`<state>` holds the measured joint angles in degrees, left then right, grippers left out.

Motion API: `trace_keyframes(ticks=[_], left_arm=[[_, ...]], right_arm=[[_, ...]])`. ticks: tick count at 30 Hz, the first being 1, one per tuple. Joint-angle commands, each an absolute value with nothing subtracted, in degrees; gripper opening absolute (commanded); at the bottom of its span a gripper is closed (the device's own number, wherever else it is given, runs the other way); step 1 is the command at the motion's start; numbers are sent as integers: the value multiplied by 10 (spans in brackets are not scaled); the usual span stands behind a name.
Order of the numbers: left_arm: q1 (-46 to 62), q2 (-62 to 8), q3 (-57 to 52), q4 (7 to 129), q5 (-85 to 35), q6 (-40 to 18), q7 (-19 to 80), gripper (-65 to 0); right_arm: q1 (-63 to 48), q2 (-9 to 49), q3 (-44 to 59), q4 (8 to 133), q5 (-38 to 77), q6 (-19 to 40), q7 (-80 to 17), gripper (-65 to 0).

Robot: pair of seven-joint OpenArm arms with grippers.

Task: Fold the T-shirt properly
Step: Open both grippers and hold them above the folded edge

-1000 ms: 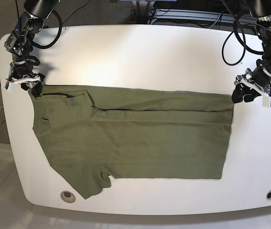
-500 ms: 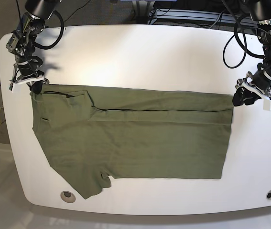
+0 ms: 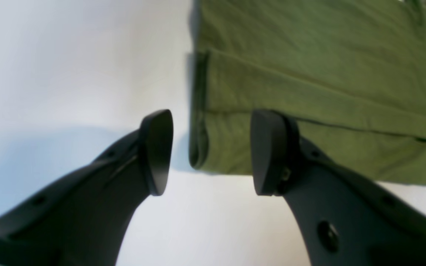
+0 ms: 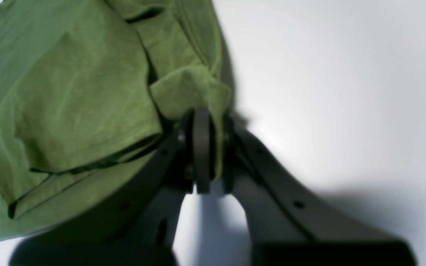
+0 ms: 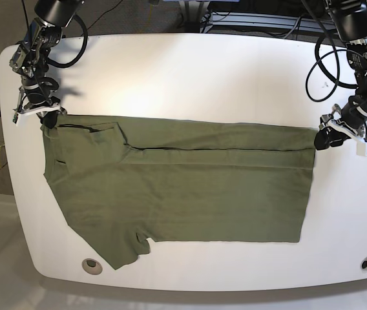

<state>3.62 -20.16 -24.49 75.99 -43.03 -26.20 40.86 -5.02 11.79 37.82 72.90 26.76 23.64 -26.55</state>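
Showing the olive-green T-shirt (image 5: 177,187) spread flat across the white table (image 5: 190,71), with one long strip along its far edge already turned over on itself and a short sleeve hanging toward 7 o'clock near the table's front rim. At 10 o'clock in the base view, the right gripper (image 4: 207,147) was clamped tight on a bunched corner of the cloth, which bulged up between and around its dark pads. At 3 o'clock in the base view, the left gripper (image 3: 209,151) stood with its jaws well apart, straddling the folded hem corner without pinching it; the cloth lay between the fingertips (image 3: 157,147) and nothing was held.

Risks from this state, as judged: only one end of the folded strip was secured. Should the right arm lift or pull before the left jaws closed, the garment would likely be dragged askew and the existing fold would open. The left jaws appeared to sit at the very edge of the hem, so a closure might catch only the top layer, or miss altogether, leaving the lower layer behind. The right grip held a crumpled wad, not a flat edge, which could carry a crease into the next fold.
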Motion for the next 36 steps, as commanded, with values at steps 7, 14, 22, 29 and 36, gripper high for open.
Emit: trace_keyframes(ticks=[7, 14, 22, 29, 36], left_arm=[[6, -208, -252, 685, -435, -263, 375, -342], [5, -207, -246, 676, -434, -263, 368, -336], [3, -203, -246, 678, -432, -264, 370, -332], [-4, -197, -245, 672, -433, -264, 371, -329], [-7, -194, -242, 665, -438, -265, 370, -326]], right_arm=[[-49, 125, 380, 728, 270, 240, -265, -650], [-48, 125, 378, 728, 270, 240, -264, -650], [-48, 125, 379, 728, 271, 240, -268, -650], [-48, 124, 381, 729, 273, 241, -270, -650], [-47, 123, 379, 730, 271, 239, -269, -650]])
